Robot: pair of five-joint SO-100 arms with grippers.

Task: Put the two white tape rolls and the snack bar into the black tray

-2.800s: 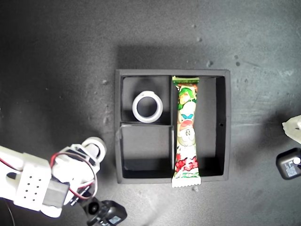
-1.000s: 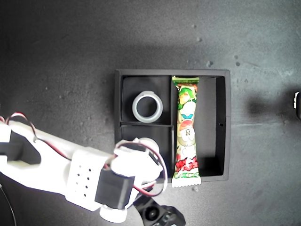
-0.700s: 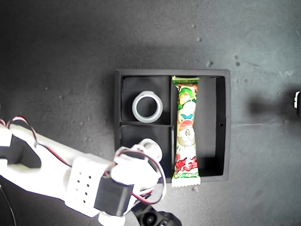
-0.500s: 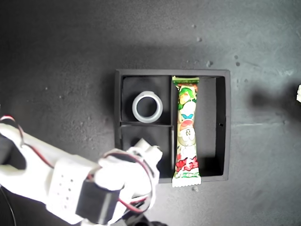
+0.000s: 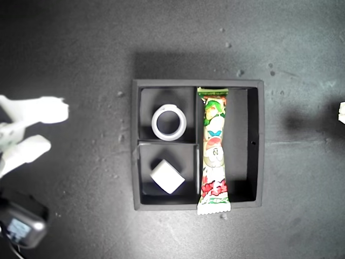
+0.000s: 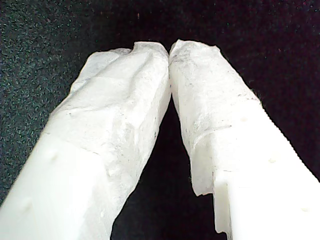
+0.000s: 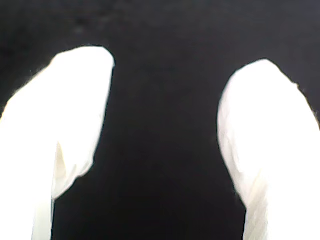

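The black tray (image 5: 259, 145) sits mid-scene in the exterior view. The wide white tape roll (image 5: 154, 123) lies flat in its upper small compartment. Below it, the smaller thick white tape roll (image 5: 167, 176) rests tilted in the other small compartment. The snack bar (image 5: 214, 151) lies along the long compartment, its lower crimped end over the tray wall. My second gripper (image 5: 54, 128) (image 7: 175, 57) is open and holds nothing, well off the tray toward the exterior view's left. My first gripper (image 6: 169, 50) is shut on nothing over the dark mat.
A black block (image 5: 19, 226) of the arm sits at the exterior view's lower left corner. A white sliver of an arm (image 5: 342, 110) shows at the exterior view's right edge. The dark mat (image 5: 81, 54) surrounds the tray.
The arm carried the small tape roll over the lower small compartment, let it go there, and drew back to the exterior view's left with its fingers open.
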